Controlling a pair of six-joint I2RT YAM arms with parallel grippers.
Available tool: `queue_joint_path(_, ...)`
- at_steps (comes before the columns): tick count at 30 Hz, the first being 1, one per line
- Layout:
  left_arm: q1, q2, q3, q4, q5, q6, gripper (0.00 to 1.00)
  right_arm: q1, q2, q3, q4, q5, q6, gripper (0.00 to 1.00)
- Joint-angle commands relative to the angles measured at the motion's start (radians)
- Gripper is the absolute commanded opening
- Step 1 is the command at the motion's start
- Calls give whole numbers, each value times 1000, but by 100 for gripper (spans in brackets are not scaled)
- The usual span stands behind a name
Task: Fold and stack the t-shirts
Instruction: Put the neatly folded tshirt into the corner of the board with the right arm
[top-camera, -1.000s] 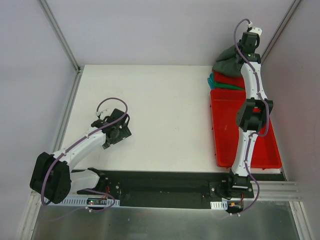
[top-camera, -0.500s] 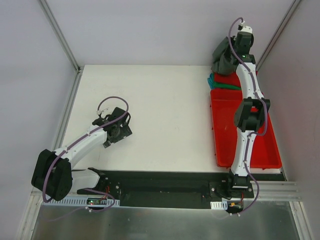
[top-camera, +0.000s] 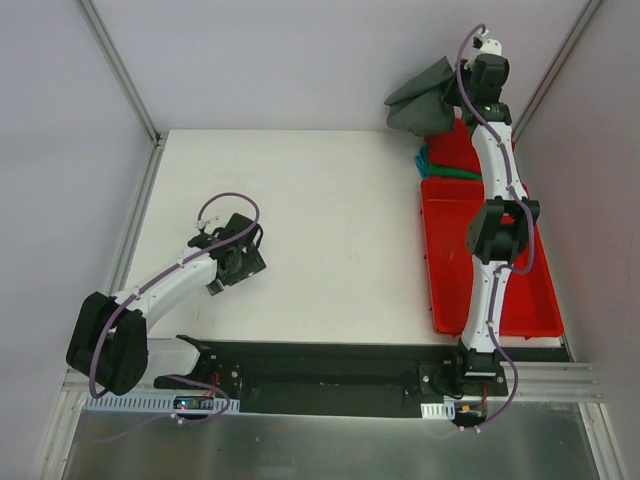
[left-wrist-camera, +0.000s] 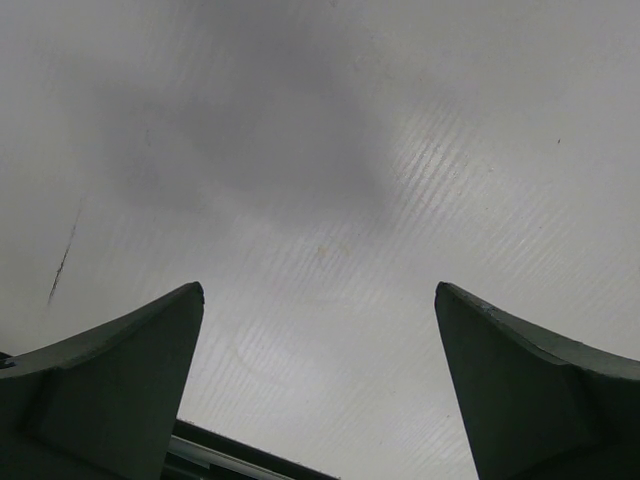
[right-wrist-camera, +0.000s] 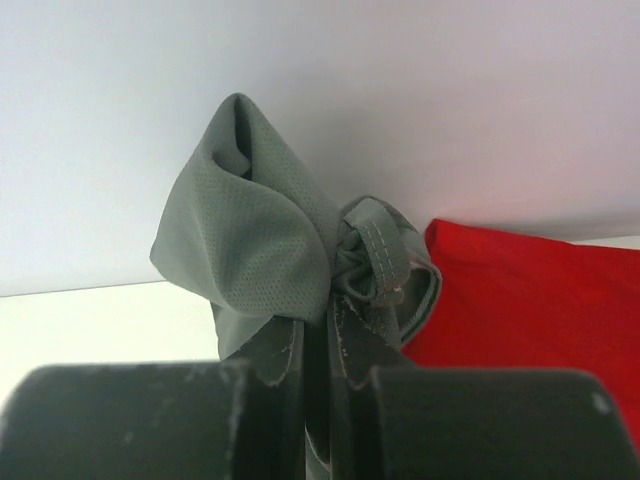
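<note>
Charcoal-grey cloth is the thing in hand here: the grey shirt (top-camera: 420, 95) is held up in the air at the far right corner, clear of the table (top-camera: 330, 200), bunched and drooping to the left of the right gripper (right-wrist-camera: 322, 325). I take it that it is held high so that it comes free of the pile beneath and can be laid back down on top of it. That gripper is pinched almost closed, with a gathered wad of the grey fabric and a stitched hem squeezed between its fingers, so the hold is on a crumpled fold, not a clean edge. Below and behind it lies the red shirt (right-wrist-camera: 520, 300), folded flat, with the teal shirt (top-camera: 432, 166) under it, its edge peeking out on the left. Both sit at the far end of the red tray (top-camera: 520, 290) (whether inside its rim or just past it I cannot tell from above). These two look already folded and stacked, so the grey one seems to be the last to do. The left gripper (left-wrist-camera: 318, 292) hovers low over bare table on the left side, fingers spread wide, holding nothing and touching nothing, probably waiting there.
</note>
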Motion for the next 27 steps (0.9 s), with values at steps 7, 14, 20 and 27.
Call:
queue_joint_path(7,10,31,43,-12,11,-13,99,-145,-38,2,-17,-19,2,1)
queue_joint_path(14,11,40,51,-11,20,-12,99,-243,-12,-34,-75,-100,88,1)
queue_joint_path(20,10,51,63,-8,29,-15,99,-262,-12,-35,-75,-140,99,1)
queue_joint_path(27,10,51,64,-3,37,-15,99,-233,-54,-8,-48,-254,150,1)
